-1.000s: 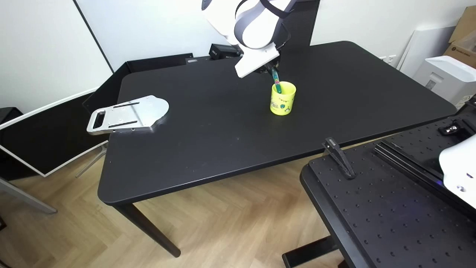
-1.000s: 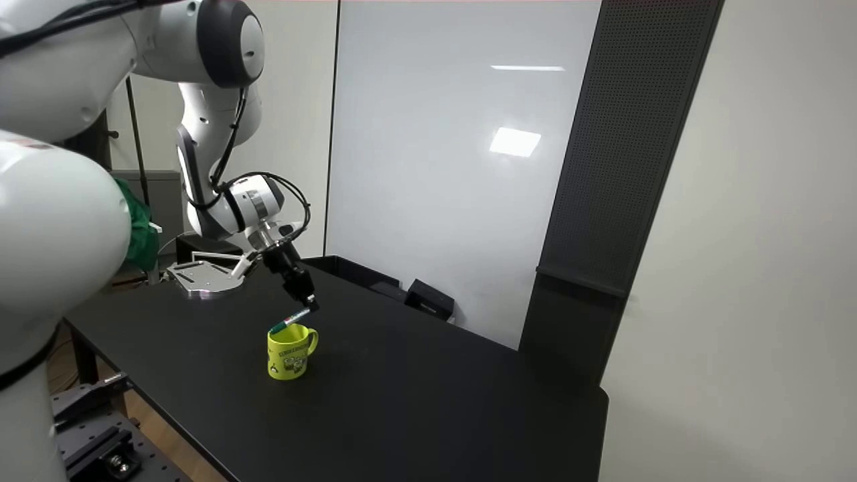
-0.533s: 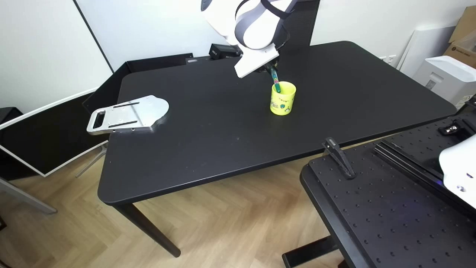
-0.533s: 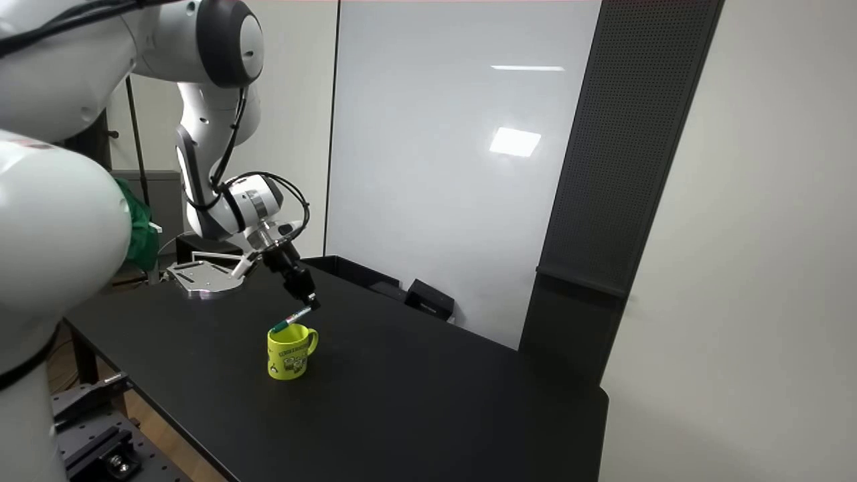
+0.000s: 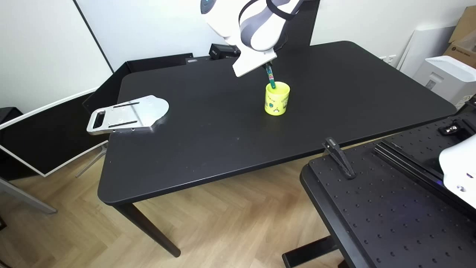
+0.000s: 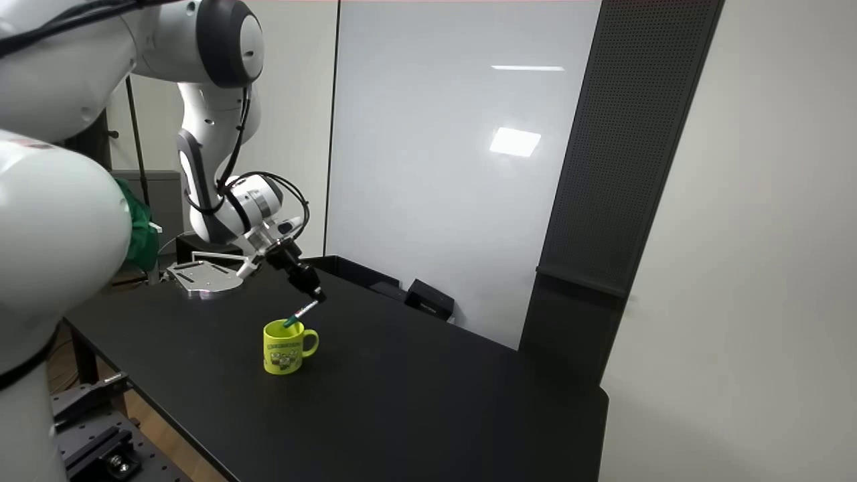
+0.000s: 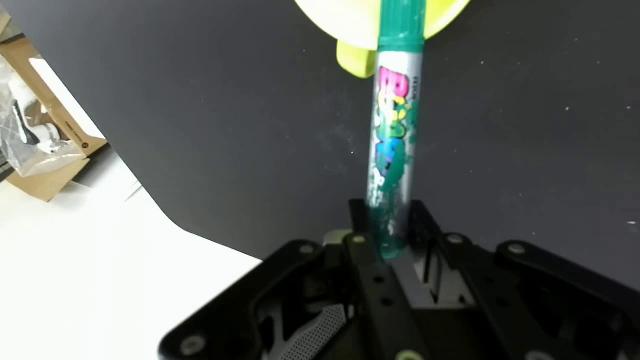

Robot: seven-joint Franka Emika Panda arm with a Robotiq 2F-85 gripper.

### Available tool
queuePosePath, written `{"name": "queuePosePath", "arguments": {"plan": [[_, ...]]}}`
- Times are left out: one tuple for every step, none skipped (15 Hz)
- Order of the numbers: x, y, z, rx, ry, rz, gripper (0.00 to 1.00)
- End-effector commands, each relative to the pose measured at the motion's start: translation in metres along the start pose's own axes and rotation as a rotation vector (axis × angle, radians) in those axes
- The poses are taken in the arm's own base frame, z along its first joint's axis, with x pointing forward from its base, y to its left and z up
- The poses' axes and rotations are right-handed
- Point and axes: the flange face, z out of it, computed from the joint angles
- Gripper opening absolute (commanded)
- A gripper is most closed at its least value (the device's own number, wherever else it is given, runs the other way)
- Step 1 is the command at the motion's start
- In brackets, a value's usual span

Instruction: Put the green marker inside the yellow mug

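Note:
The green marker (image 7: 392, 135) has a teal cap, a printed barrel and a teal end. My gripper (image 7: 388, 220) is shut on its rear end, and the marker slants down, cap first. The marker also shows in both exterior views (image 5: 270, 76) (image 6: 302, 312). The yellow mug (image 5: 277, 101) stands upright on the black table, its handle showing in an exterior view (image 6: 283, 353). In both exterior views the cap's tip appears within the mug's mouth. In the wrist view the cap overlaps the mug (image 7: 345, 17), which is cut off by the top edge. The gripper is above and beside the mug.
A flat silver-white plate (image 5: 130, 113) lies at an edge of the black table (image 5: 208, 149). A black box (image 5: 223, 51) stands behind the table. A perforated black bench (image 5: 394, 208) with a black clamp (image 5: 340, 158) is beside it.
The mug has shifted slightly and turned, with its handle now showing more from the side. My gripper and the marker have moved a little, and the marker's tip has shifted within the mug's mouth.

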Motion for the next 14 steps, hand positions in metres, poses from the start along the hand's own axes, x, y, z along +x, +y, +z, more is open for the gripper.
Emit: {"name": "queuePosePath", "arguments": {"plan": [[-0.0004, 0.0000, -0.0004, 0.017, 0.038, 0.038, 0.06], [-0.0008, 0.0001, -0.0006, 0.016, 0.037, 0.038, 0.06], [-0.0011, 0.0002, -0.0007, 0.013, 0.040, 0.038, 0.06], [-0.0015, 0.0002, -0.0007, 0.012, 0.041, 0.038, 0.06], [-0.0018, 0.0004, -0.0008, 0.012, 0.037, 0.035, 0.06], [-0.0022, 0.0007, -0.0007, 0.009, 0.035, 0.030, 0.06], [-0.0024, 0.0009, -0.0007, 0.009, 0.034, 0.025, 0.06], [-0.0026, 0.0010, -0.0007, 0.008, 0.036, 0.020, 0.06], [-0.0027, 0.0012, -0.0007, 0.008, 0.038, 0.014, 0.06], [-0.0029, 0.0014, -0.0006, 0.006, 0.039, 0.009, 0.06], [-0.0032, 0.0016, -0.0006, 0.005, 0.039, 0.002, 0.06], [-0.0035, 0.0017, -0.0007, 0.004, 0.040, -0.002, 0.06], [-0.0039, 0.0017, -0.0007, 0.003, 0.043, -0.005, 0.06], [-0.0045, 0.0015, -0.0008, 0.004, 0.043, -0.007, 0.06]]}}
